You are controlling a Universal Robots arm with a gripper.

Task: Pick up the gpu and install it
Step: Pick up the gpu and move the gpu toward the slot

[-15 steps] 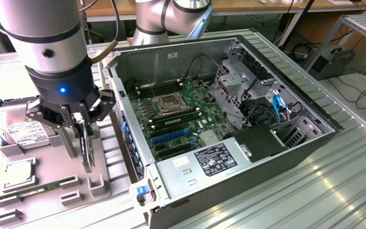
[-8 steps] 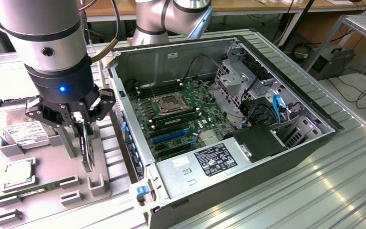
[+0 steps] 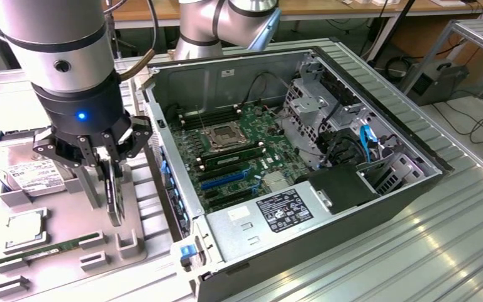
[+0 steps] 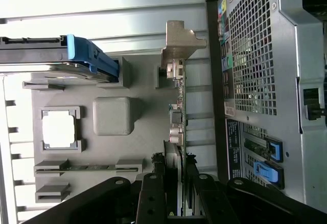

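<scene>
Open computer case (image 3: 309, 157) lies on the metal counter (image 3: 443, 251). Grey parts tray (image 4: 102, 152) sits just beside it. The gpu (image 3: 114, 196) hangs on edge above the tray, with the fingers (image 4: 152, 193) clamped on it, one per side.

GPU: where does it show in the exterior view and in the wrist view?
Exterior view: gpu hangs on edge above the grey tray on the exterior view's left, under the pincer.
Wrist view: gpu seen edge-on, running from the pincer to its silver bracket, beside the case.
Shared landmark: the square processor chip.
</scene>
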